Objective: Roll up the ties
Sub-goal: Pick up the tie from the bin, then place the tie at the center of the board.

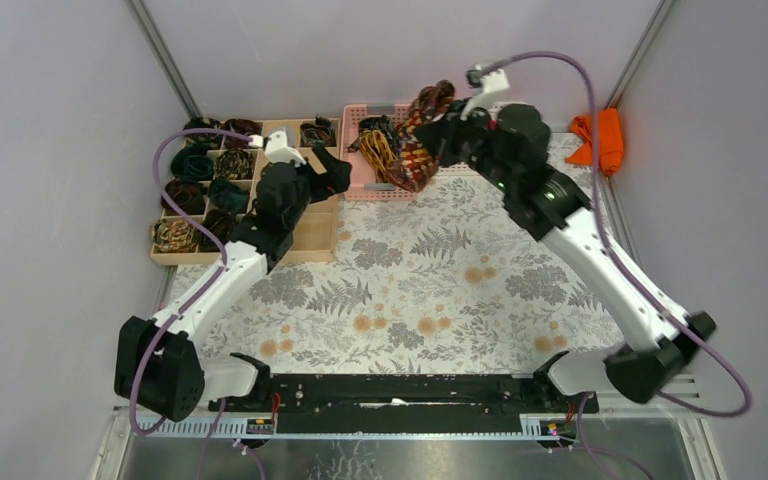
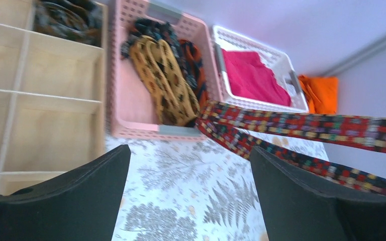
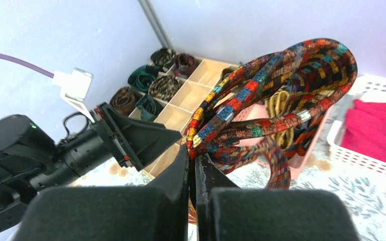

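Note:
My right gripper [image 1: 438, 128] [image 3: 192, 159] is shut on a red-orange-and-dark patterned tie [image 1: 418, 140] [image 3: 276, 95] and holds its loops in the air over the pink basket's [image 1: 360, 185] right end. The tie's strands also cross the left wrist view [image 2: 301, 128]. My left gripper [image 1: 332, 172] [image 2: 190, 165] is open and empty, high over the table just left of the hanging tie, near the wooden organiser [image 1: 315, 235]. A yellow-patterned tie [image 2: 163, 80] and darker ties lie in the pink basket [image 2: 135, 108]. Rolled ties [image 1: 195, 165] fill the organiser's left compartments.
A white basket [image 2: 261, 37] with magenta cloth [image 2: 254, 75] stands right of the pink one. An orange cloth [image 1: 600, 140] lies at the back right corner. The table is covered by a fern-print cloth [image 1: 430, 290]. Grey walls close in on both sides.

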Controlling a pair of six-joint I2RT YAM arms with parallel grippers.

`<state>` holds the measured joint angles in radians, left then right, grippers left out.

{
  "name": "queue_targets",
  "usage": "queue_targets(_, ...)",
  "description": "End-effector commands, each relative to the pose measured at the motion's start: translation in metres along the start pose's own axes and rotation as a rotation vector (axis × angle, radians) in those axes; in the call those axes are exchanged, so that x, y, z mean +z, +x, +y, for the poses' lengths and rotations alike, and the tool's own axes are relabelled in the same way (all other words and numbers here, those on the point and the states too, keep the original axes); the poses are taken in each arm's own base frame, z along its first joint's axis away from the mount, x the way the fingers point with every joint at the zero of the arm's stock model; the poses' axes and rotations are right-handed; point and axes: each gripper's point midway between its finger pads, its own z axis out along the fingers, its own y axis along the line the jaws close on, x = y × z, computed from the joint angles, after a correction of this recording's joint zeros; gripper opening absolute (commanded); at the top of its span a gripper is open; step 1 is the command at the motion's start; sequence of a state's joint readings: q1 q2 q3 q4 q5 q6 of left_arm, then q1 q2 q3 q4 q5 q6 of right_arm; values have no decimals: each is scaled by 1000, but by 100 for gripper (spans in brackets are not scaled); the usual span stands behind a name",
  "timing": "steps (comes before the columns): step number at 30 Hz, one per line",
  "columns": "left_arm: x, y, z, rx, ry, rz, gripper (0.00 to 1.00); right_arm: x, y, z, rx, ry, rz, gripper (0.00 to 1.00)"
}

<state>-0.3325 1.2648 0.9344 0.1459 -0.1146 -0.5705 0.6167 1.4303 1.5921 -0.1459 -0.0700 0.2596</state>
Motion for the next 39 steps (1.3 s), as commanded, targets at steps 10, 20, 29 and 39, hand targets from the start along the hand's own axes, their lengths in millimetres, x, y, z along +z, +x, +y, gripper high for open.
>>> queue_targets(10,-27,20,-90,34,251,43,96,-129,-56,-27,-45,236,-212,0)
queue_targets(20,-17,80,-98,58,309,183,96,-127,-20,-14,-43,123,-133,0)
queue_targets(29,2,139,-110,-36,464,365,97,-115,-30,21,-122,-72,-130,0)
queue_targets(39,6,156,-125,-478,875,638,98,-103,-46,39,-167,-159,-140,0)
